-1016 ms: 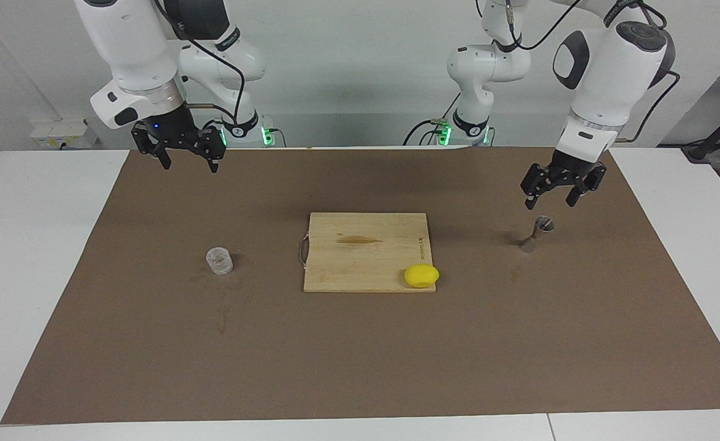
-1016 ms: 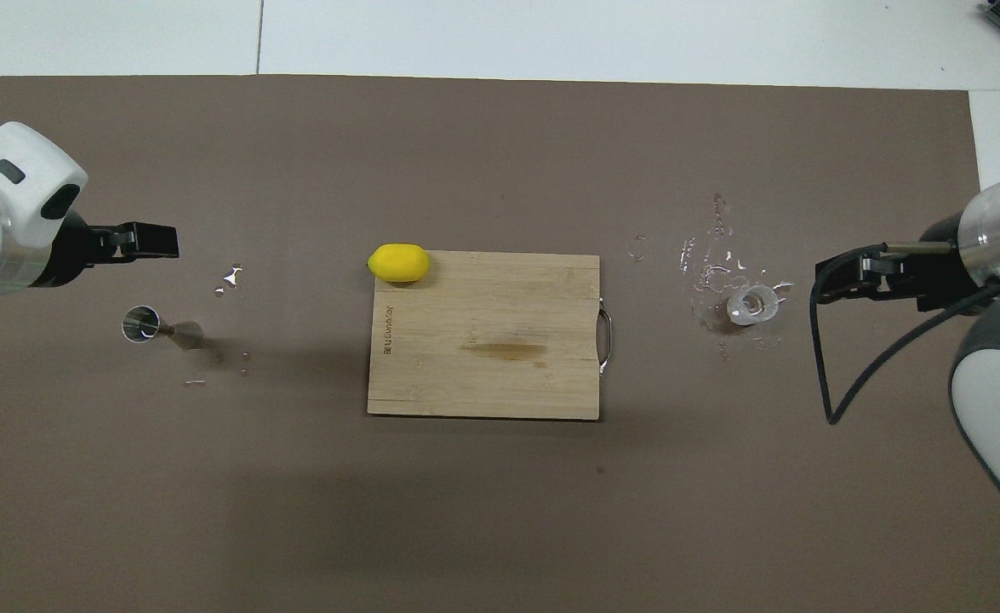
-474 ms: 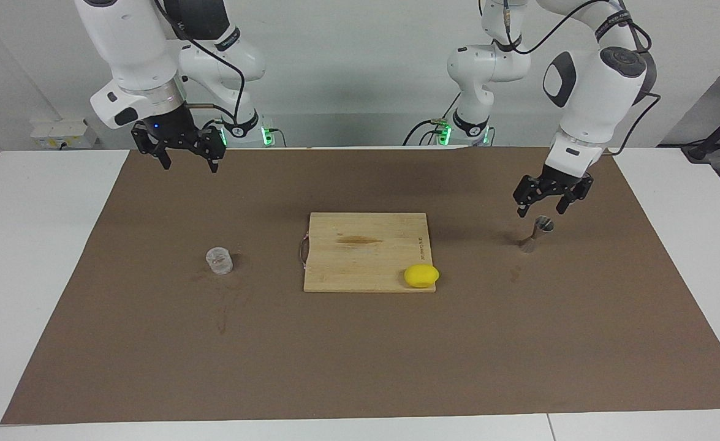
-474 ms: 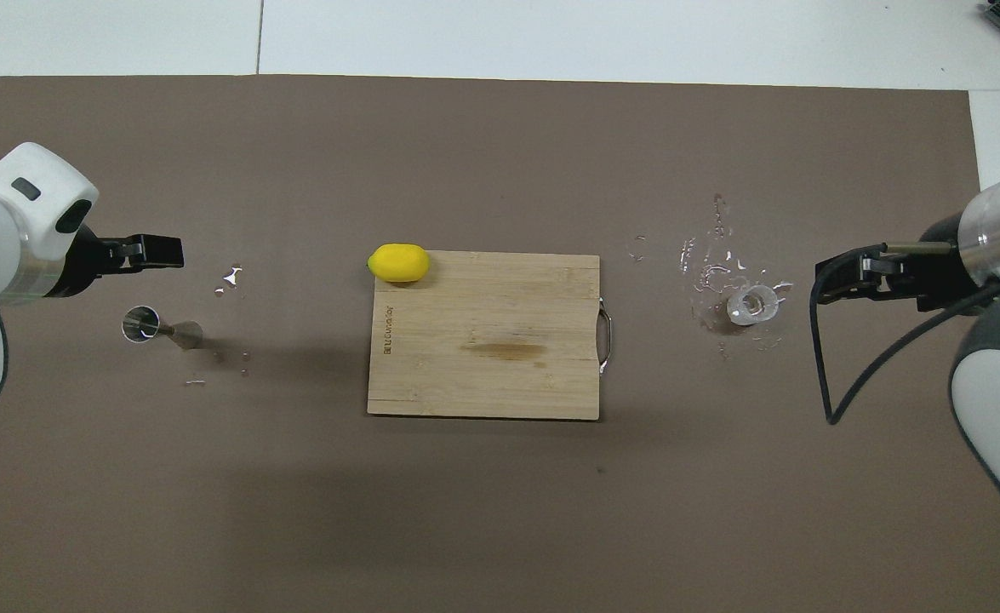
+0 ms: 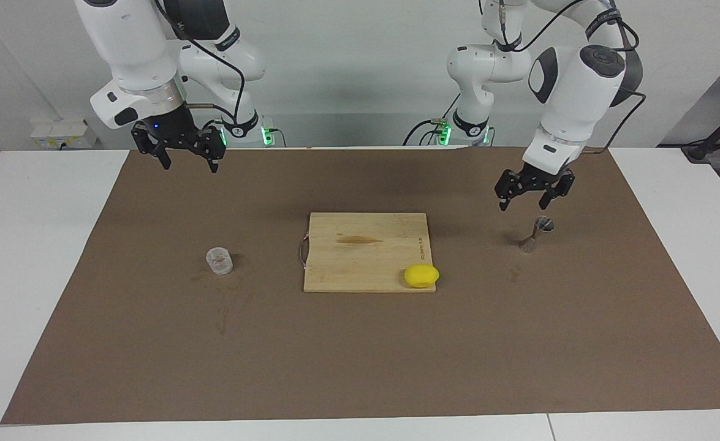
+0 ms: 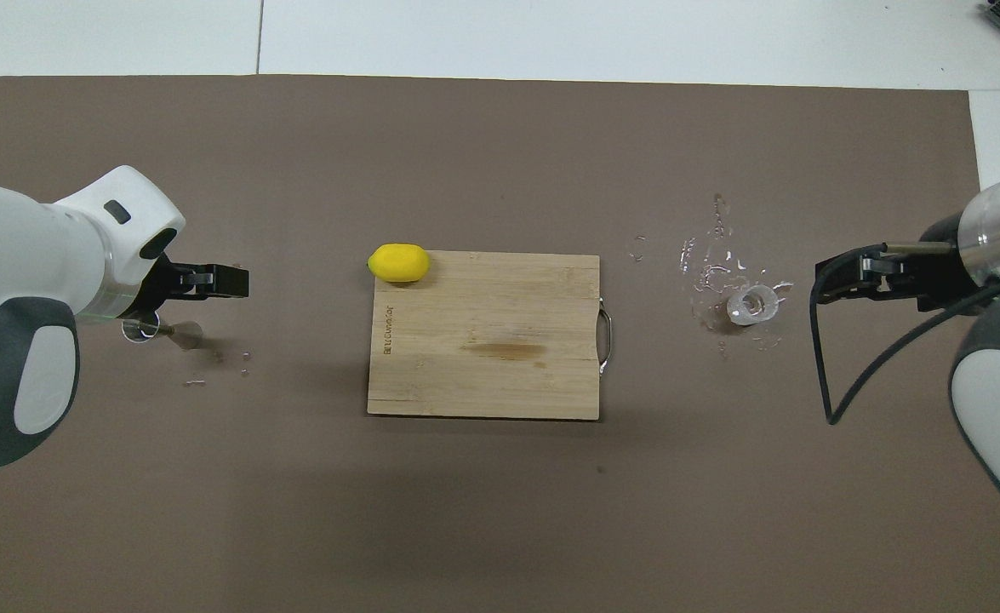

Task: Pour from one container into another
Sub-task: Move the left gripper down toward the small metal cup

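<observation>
Glass: the small clear glass cup (image 5: 219, 260) stands upright on the brown mat, toward the right arm's end of the table, beside the bamboo cutting board (image 5: 366, 252).
Jigger: the small silvery hourglass-shaped metal jigger (image 5: 535, 234) stands on the mat toward the left arm's end.
Left gripper (image 5: 533, 193): empty, jaws spread, up in the air just beside the jigger, not touching it.
Right gripper (image 5: 182, 149): empty, jaws spread, raised over the mat near the robots, well apart from the glass; this arm waits.
Lemon: a yellow lemon (image 5: 421, 275) lies on the board's corner.
Risk: the jigger looks narrow-waisted and top-heavy, so I'd guess a finger clipping its rim on the way down would topple it. The mat around the glass looks wet, so a slippery grip could lose the cup.
Views: overhead shows splashes (image 6: 721, 264) around the cup, which are barely visible facing. There the left wrist covers part of the jigger; only the facing view shows the gap.
</observation>
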Controlling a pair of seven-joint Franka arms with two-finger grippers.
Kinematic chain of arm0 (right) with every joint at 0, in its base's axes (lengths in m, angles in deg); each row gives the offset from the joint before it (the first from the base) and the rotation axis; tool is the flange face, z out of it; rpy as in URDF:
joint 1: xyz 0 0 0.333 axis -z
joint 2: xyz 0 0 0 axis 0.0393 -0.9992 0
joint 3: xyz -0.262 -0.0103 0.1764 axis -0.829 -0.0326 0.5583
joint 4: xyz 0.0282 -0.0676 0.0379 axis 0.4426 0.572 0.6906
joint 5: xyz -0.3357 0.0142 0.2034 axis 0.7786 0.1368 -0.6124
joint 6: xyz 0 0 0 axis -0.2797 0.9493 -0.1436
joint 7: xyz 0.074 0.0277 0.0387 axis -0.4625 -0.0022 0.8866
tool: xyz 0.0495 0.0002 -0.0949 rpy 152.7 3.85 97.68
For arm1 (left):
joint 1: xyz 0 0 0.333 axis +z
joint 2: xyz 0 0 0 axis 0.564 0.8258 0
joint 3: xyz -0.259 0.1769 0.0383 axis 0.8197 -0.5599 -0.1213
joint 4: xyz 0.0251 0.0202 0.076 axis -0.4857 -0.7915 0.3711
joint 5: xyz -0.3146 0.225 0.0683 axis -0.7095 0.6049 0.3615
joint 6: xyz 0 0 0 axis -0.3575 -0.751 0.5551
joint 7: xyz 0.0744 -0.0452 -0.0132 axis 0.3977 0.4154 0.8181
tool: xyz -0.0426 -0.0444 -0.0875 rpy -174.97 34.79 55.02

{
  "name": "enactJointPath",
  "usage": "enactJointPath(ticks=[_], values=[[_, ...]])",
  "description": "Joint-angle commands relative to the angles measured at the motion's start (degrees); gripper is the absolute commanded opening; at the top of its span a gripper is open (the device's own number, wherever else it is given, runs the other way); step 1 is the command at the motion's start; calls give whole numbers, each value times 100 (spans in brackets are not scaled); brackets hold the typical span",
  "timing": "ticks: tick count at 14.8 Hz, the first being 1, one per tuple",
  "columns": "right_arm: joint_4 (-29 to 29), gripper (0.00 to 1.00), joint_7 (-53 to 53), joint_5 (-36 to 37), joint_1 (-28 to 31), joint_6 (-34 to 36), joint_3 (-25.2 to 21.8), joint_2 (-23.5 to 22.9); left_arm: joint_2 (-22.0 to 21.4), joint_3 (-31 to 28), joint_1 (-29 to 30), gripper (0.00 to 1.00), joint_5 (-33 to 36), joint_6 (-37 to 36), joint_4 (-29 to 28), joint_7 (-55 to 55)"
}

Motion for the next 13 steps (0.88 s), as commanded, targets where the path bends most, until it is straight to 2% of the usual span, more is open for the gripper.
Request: enactJointPath(ticks=[1, 3, 7, 10, 13], values=[[67, 99, -62, -102, 66, 32, 29, 94, -149, -74, -37, 100, -163, -15, -194, 1], [67, 100, -62, -102, 66, 32, 29, 94, -149, -118, 103, 100, -1152, -410, -151, -147], [67, 100, -62, -102, 66, 32, 29, 94, -62, -136, 515, 100, -1928, -726, 33, -1219], [67, 99, -62, -102, 66, 32, 29, 94, 517, -136, 1078, 100, -2580, -1657, 849, -2367], [67, 99, -62, -102, 66, 32, 29, 94, 834, -136, 1561, 100, -3072, -1992, 1088, -3293]])
